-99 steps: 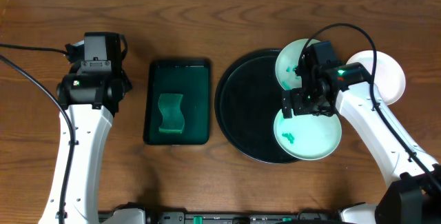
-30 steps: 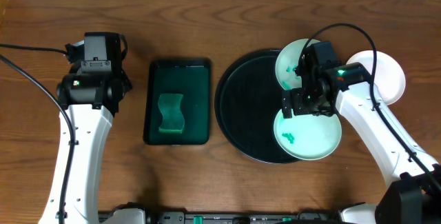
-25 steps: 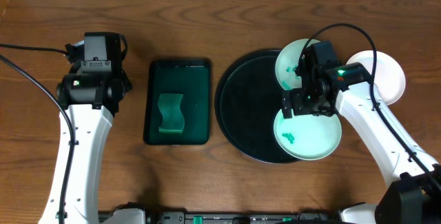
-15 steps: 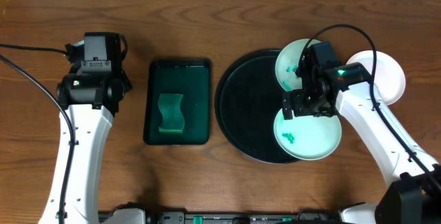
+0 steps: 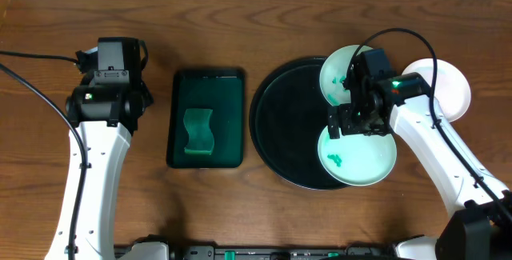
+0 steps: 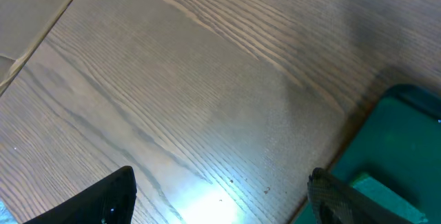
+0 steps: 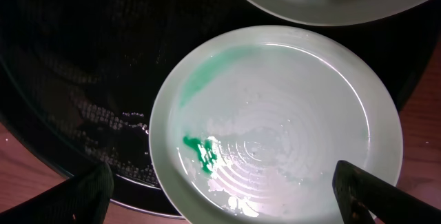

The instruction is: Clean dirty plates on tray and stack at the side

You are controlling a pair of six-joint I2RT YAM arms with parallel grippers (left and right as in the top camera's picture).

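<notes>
Nearest you, the front plate (image 5: pixel 358 158) lies on the right side of the black tray (image 5: pixel 280 124), its outer edge over the tray's raised rim, so it probably sits tilted rather than flat. A teal smear and a small green blob show left of its middle. Your right tool (image 5: pixel 358 124) hangs directly above it with both fingers spread wide and nothing between them.

If you come down on that overhanging edge, the plate may rock or slide off the rim onto the table (image 5: pixel 240 212). It looks glossy and wet, so a shallow pinch could slip.

Just beyond it, the second plate (image 5: pixel 338 72) also rests on the tray. The wrist view shows only a narrow dark gap between the two, so a wide finger could knock it as you close.

Farther right, off the tray, a third plate (image 5: pixel 450 88) sits on the table. A careless swing of a lifted plate could strike it.

Your left tool (image 6: pixel 220 196) is wide open too and holds nothing, over bare table beside the green tray (image 5: pixel 232 92) with the sponge (image 5: pixel 198 132).
</notes>
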